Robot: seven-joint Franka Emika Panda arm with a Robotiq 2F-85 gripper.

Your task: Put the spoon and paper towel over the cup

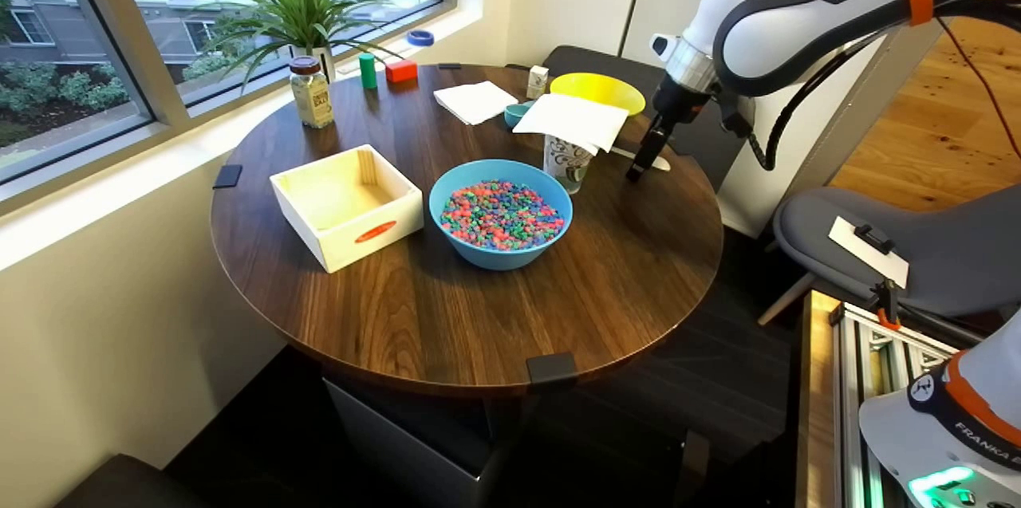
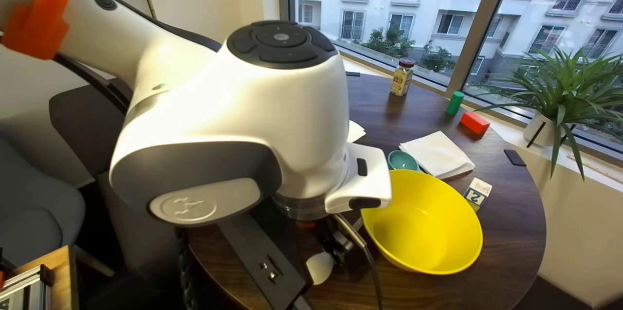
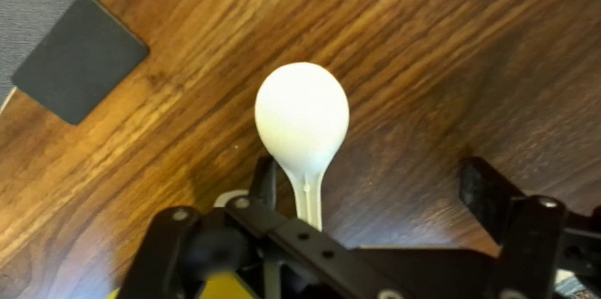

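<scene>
Paper towel [image 1: 573, 120] over cup [image 1: 565, 163] (spoon [image 3: 304, 130] nearby)

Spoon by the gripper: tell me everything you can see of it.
The spoon is pale cream and plastic-looking, with a smooth, rounded head narrowing to a slim, grooved handle. It lies on the wooden table, beside the cup, head toward the table's edge. In the wrist view its neck shows within the open gripper, nearer one side; contact can't be told. The handle's far end is hidden there.
</scene>
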